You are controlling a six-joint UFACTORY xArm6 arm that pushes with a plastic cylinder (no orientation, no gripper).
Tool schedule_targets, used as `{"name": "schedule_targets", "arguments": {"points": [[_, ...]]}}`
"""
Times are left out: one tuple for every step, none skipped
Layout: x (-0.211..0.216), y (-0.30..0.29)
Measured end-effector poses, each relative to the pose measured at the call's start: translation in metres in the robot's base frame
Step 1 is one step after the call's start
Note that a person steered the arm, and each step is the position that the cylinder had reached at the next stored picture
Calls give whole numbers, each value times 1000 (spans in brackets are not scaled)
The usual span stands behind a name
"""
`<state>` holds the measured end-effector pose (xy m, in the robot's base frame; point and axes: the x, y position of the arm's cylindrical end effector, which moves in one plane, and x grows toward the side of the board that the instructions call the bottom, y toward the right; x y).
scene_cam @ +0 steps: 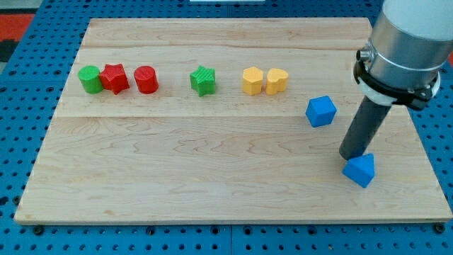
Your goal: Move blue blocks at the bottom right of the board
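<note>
- Near the view's bottom right, one blue block [360, 169] touches my tip [350, 157].
- Farther up-left sits a blue cube [320, 111], apart.
- No jaws: the arm ends in a rod.
- Nothing readable on the wooden board [212, 170].

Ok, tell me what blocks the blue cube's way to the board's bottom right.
My tip does. Past it, the blue cube has bare board toward that corner; the other blue block touching my tip sits nearest that route, slightly to its left.

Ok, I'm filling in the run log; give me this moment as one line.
my tip: touching lower blue block, at its upper left | upper blue cube: apart, mid-right | other blocks: untouched in top row
</note>
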<state>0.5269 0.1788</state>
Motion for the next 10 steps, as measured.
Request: {"name": "schedule_targets", "arguments": {"points": [[5,2],[-3,25],[-88,46],[-156,-2],[-145,-40],[-98,-18],[-69,9],[-60,16],[-106,1],[-112,-44]]}}
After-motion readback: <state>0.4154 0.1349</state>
